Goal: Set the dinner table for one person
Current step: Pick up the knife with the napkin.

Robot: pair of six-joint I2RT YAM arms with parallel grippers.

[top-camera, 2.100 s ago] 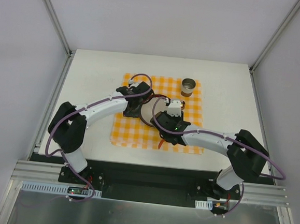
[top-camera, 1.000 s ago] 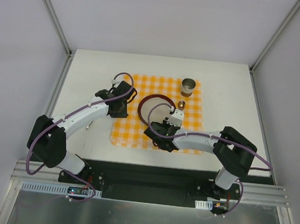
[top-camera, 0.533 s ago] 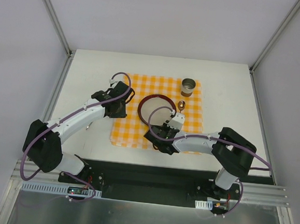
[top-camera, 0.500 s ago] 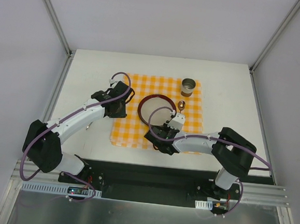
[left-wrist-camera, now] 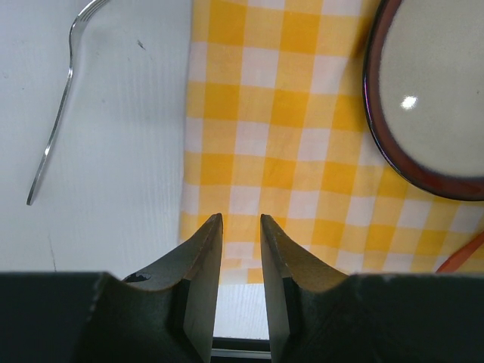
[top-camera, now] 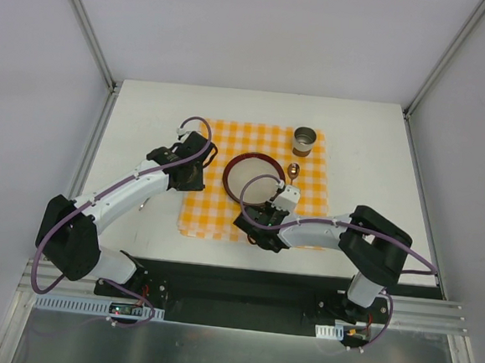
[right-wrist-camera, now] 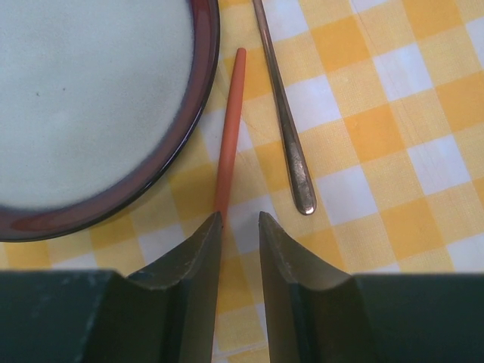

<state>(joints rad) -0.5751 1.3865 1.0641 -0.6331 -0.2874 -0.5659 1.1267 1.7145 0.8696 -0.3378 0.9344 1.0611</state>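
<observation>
Supporting surface: large flat white matte rectangular tabletop [top-camera: 147, 115], spread beyond both arm bases in the overhead view, with everything else lying on it.
Mat: orange-and-white checkered cloth [top-camera: 254, 136], flat at the tabletop's middle.
Plate: round, pale centre, dark red-brown rim [top-camera: 253, 178], on the middle of the mat.
Cup: small metal cylinder [top-camera: 304, 140], upright near the mat's far right corner.
Spoon: slim metal [right-wrist-camera: 283, 113], on the mat just right of the plate.
Stick: thin orange rod [right-wrist-camera: 231, 128], between plate rim and spoon handle, its near end meeting one right fingertip.
Fork: metal [left-wrist-camera: 57, 113], on bare tabletop left of the mat.
Left gripper [left-wrist-camera: 240, 219]: narrow gap, nothing between, over the mat's near left edge.
Right gripper [right-wrist-camera: 238, 215]: narrow gap, nothing between, over the mat beside the plate's near rim.
</observation>
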